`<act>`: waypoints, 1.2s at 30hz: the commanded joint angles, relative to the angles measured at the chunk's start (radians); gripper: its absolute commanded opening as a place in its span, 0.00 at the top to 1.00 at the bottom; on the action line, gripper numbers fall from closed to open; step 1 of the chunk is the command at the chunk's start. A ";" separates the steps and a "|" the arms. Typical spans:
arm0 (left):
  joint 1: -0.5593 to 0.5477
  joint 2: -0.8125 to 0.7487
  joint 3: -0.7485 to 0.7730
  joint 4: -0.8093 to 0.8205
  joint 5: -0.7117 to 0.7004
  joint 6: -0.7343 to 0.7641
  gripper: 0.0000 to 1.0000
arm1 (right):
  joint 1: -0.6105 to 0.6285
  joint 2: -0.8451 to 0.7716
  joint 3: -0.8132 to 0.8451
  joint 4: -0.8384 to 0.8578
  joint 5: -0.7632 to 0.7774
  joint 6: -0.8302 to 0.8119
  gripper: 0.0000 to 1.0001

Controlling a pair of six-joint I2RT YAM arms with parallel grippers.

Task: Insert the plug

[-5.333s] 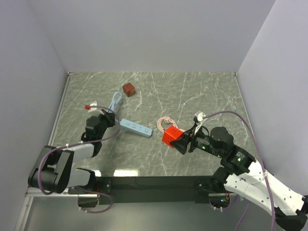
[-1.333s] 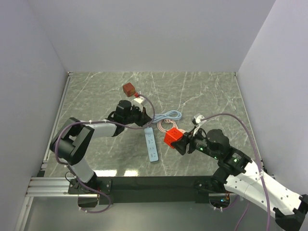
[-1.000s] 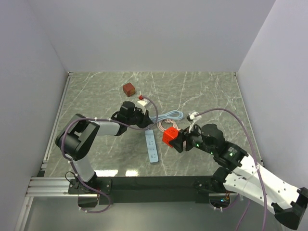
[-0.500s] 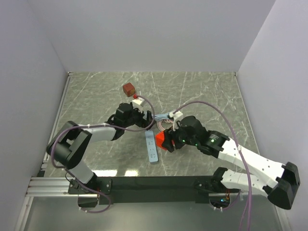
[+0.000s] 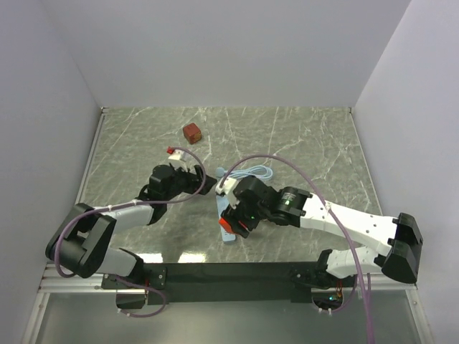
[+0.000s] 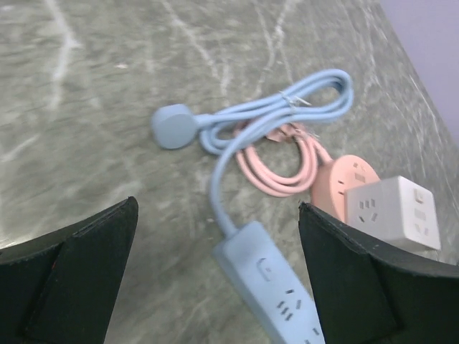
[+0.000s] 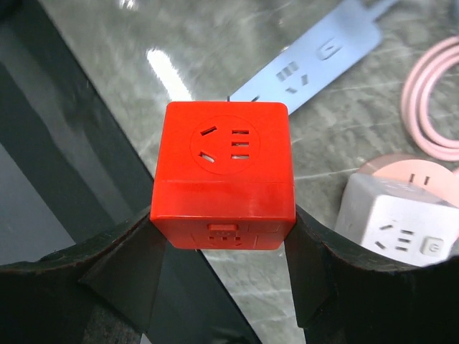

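The bright red plug (image 7: 222,175) is clamped between my right gripper's (image 7: 222,261) black fingers, a socket face turned toward the camera. In the top view the plug (image 5: 226,224) hangs over the near end of the light blue power strip (image 5: 230,239), which my right arm partly covers. The strip (image 7: 315,61) lies just beyond the plug in the right wrist view. My left gripper (image 5: 188,175) stands open to the left of the strip's far end. The strip (image 6: 276,287) lies between and beyond its spread fingers, untouched.
A darker brownish-red cube (image 5: 191,132) sits at the back. A white cube (image 6: 391,211) rests on a pink round socket (image 6: 351,179) with a coiled pink cable (image 6: 287,161). The strip's blue cord (image 5: 251,172) loops right. The black front rail (image 7: 72,179) runs in front of the plug.
My left gripper has opened and drawn back to the left, away from the strip. My right arm has carried the plug left and nearer, over the strip's near end.
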 commanded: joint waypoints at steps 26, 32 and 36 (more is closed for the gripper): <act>0.151 -0.088 -0.112 0.179 0.210 -0.068 0.01 | 0.114 0.236 0.222 -0.256 0.166 -0.271 1.00; 0.151 -0.089 -0.112 0.181 0.218 -0.067 0.01 | 0.123 0.248 0.217 -0.251 0.166 -0.301 1.00; 0.151 -0.083 -0.119 0.191 0.224 -0.068 0.01 | 0.126 0.285 0.240 -0.257 0.161 -0.309 1.00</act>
